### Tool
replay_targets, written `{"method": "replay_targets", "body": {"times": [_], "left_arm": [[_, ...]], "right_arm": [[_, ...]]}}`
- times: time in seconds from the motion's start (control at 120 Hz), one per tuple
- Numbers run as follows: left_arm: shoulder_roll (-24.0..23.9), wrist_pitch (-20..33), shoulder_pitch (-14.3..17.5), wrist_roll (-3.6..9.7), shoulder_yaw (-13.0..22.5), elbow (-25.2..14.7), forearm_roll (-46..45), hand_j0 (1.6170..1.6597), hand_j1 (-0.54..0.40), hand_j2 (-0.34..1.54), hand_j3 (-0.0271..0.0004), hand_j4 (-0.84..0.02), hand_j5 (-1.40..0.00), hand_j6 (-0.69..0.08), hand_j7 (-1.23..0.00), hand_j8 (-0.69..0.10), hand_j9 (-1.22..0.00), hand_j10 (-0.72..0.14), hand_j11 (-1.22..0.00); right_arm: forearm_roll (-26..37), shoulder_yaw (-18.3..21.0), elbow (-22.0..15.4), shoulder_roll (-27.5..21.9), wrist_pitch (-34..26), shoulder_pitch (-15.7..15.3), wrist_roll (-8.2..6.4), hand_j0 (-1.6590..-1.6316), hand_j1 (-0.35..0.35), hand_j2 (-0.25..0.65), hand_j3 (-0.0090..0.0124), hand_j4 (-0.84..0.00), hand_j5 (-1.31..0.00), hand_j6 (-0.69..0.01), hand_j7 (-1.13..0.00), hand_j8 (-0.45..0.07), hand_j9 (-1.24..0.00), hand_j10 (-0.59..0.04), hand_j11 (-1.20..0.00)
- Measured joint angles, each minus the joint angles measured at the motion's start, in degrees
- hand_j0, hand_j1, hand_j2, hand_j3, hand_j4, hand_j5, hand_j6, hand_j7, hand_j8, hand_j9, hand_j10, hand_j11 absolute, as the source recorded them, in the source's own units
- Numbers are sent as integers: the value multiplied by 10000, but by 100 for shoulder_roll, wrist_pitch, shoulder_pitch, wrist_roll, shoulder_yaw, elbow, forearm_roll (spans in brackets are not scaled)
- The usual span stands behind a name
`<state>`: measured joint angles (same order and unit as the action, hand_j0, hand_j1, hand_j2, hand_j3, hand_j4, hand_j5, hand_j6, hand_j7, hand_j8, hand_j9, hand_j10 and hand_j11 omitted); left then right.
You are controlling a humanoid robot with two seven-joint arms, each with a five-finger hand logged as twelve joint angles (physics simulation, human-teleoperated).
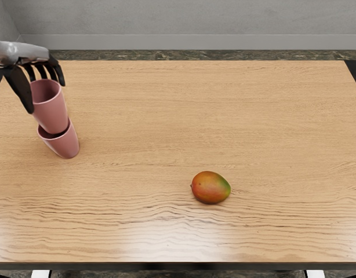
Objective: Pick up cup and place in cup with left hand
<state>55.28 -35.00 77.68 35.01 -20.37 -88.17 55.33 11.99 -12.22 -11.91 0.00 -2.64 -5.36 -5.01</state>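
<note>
"Pink is showing twice over at the left side of the table [143,121]: one cup is standing above another. Where exactly is the first one sitting?"

"The upper cup [51,114] is dipping its base into the mouth of the lower cup [66,145]. Most of its wall is still showing above that rim, so it's reaching only partway in."

"And the left hand [36,69]?"

"It's coming in from the left edge and gripping the upper cup near the rim. The thumb is pressing along the outer left side, and the other fingers are curling over the far and right side."

"Are the cups tilting?"

"Both are appearing to lean up and leftward, though I'm not able to tell how much of that the slanted view is causing."

"How's the room for moving?"

"Tight on the left: the table's left edge is running near the cups. To their right, a broad stretch of wood grain is opening toward the right edge, and a mango [210,187] is lying nearer the front edge, well apart from both cups. Behind the back edge, a strip of dark floor [166,55] is running along the grey wall [178,17]."
</note>
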Motion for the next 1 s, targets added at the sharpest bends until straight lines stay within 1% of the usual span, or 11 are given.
{"method": "replay_targets", "body": {"times": [0.158,0.358,0.5,0.642,0.733,0.792,0.908,1.0], "left_arm": [[0,-2,-69,0,4,22,46,16579,-1575,3023,0,-4765,-6240,-3623,-6296,-3659,-6230,-4770,-6234],[-57,-5,-87,-1,5,27,61,16578,-1503,2868,0,-4736,-6243,-3682,-6204,-3692,-6217,-4752,-6218],[-88,0,-83,0,2,27,57,16578,-1553,2855,0,-4741,-6223,-3739,-6228,-3636,-6213,-4743,-6217],[-82,0,-88,0,7,27,56,16581,-1667,3259,0,-4742,-6211,-3700,-6237,-3702,-6196,-4745,-6203],[-80,-1,-88,-1,8,27,60,16582,-1717,3293,0,-4653,-6069,-3704,-6074,-3701,-6052,-4659,-6057],[-78,0,-87,-1,8,27,61,16581,-1440,2710,0,-4315,-5609,-3603,-5612,-3602,-5595,-4317,-5600],[-78,-1,-93,-1,5,27,63,16580,-271,1706,0,-3274,-4242,-2877,-4243,-2877,-4232,-3275,-4234],[-79,-1,-141,-1,3,26,63,16580,490,1197,0,-2613,-3369,-2364,-3368,-2363,-3361,-2612,-3361]], "right_arm": [[-1,0,4,0,0,0,0,-16581,-3164,-55,0,-273,-354,-273,-354,-273,-354,-272,-354],[0,0,4,0,0,0,0,-16581,-3165,-55,0,-272,-352,-272,-352,-271,-352,-271,-352],[-1,0,5,0,0,0,0,-16581,-3166,-55,0,-272,-352,-272,-352,-271,-352,-271,-352],[0,0,5,0,0,0,0,-16581,-3163,-55,0,-274,-355,-274,-355,-274,-355,-273,-355],[-1,0,5,0,0,-1,0,-16581,-3163,-55,0,-274,-355,-274,-355,-274,-355,-273,-355],[-2,0,5,0,0,0,0,-16581,-3163,-55,0,-274,-355,-274,-355,-274,-355,-273,-355],[0,0,5,0,0,-4,0,-16581,-3164,-55,0,-273,-353,-273,-353,-273,-353,-272,-353],[-2,0,5,0,0,-7,0,-16581,-3163,-55,0,-274,-355,-274,-355,-274,-355,-273,-355]]}}
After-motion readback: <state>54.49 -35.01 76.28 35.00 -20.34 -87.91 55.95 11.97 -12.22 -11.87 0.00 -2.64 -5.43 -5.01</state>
